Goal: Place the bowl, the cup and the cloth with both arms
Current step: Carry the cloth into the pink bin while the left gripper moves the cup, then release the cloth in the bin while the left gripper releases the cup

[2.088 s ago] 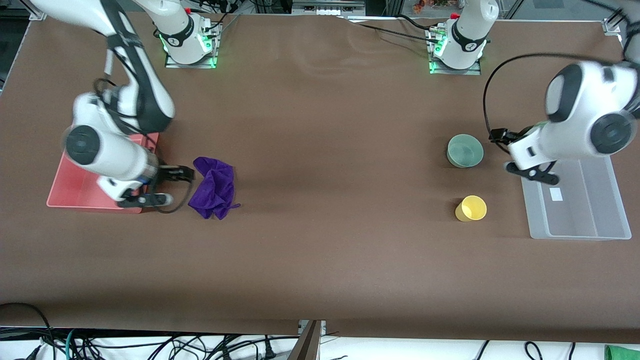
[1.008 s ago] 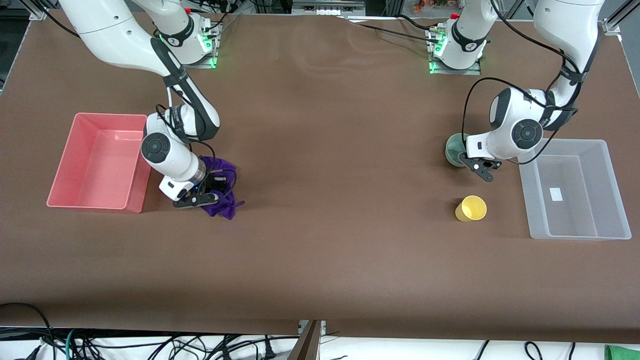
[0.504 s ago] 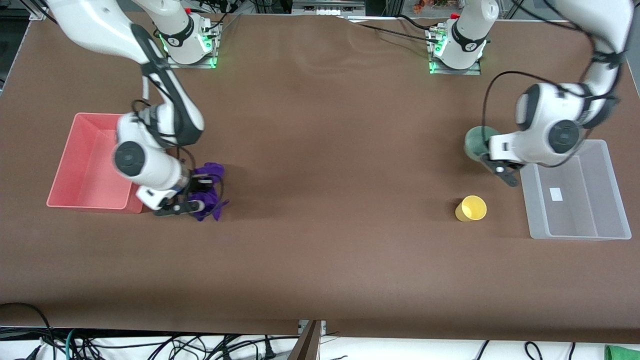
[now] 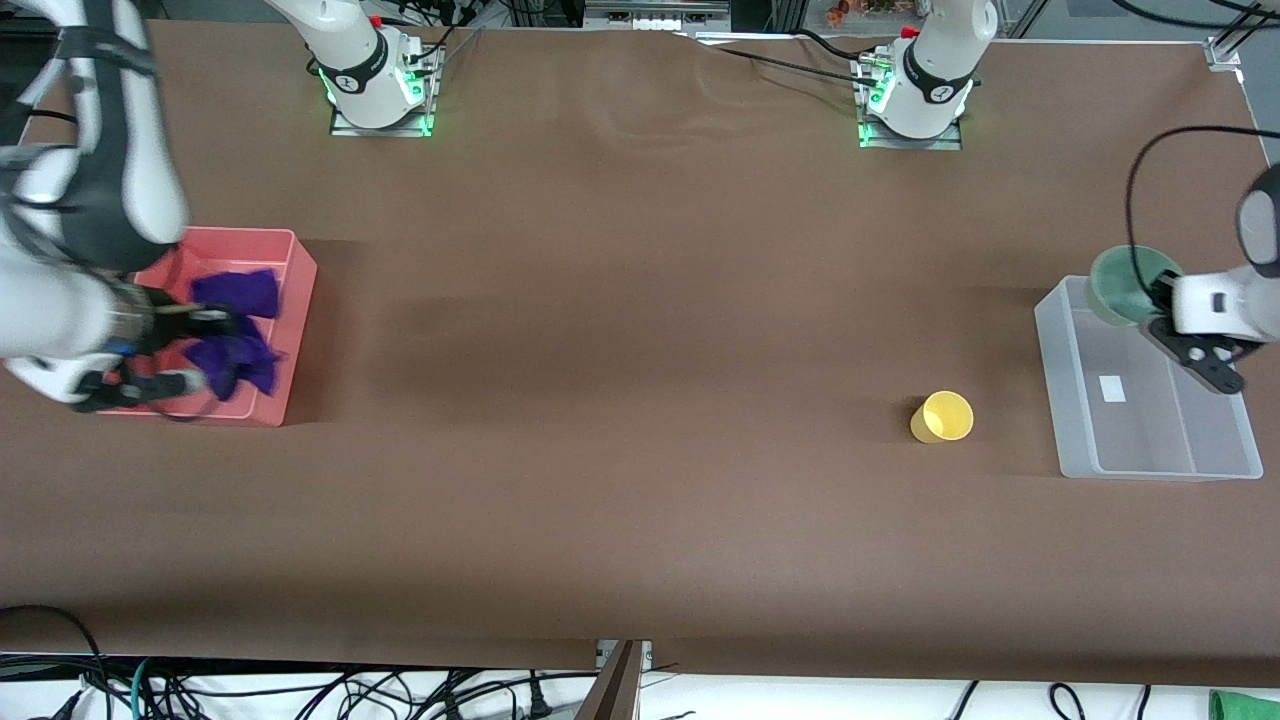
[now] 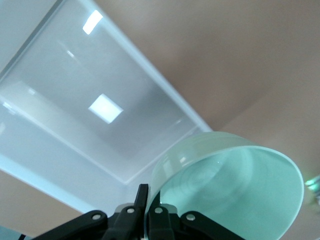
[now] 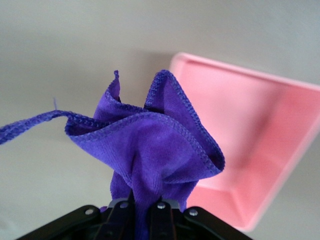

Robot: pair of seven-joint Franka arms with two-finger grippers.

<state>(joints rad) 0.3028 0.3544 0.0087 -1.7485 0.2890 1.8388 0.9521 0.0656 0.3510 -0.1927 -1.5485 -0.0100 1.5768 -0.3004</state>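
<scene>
My right gripper [image 4: 190, 347] is shut on the purple cloth [image 4: 240, 360] and holds it in the air over the red bin [image 4: 296, 330]. In the right wrist view the cloth [image 6: 150, 145] bunches up from between the shut fingers [image 6: 145, 212], with the red bin [image 6: 250, 150] below. My left gripper [image 4: 1158, 305] is shut on the rim of the teal bowl [image 4: 1118, 285], held over the clear bin's [image 4: 1150, 468] corner. The left wrist view shows the bowl [image 5: 235, 185] pinched by its rim [image 5: 147, 202] above the clear bin [image 5: 75, 100]. The yellow cup [image 4: 941, 417] stands on the table, beside the clear bin.
The red bin sits at the right arm's end of the table, the clear bin at the left arm's end. A white label [image 4: 1111, 388] lies on the clear bin's floor. Both arm bases [image 4: 375, 75] [image 4: 915, 85] stand along the table's edge farthest from the front camera.
My right gripper lifted the cloth off the table and carried it over the red bin. My left gripper lifted the bowl and carried it over the clear bin's corner. The cup has not moved.
</scene>
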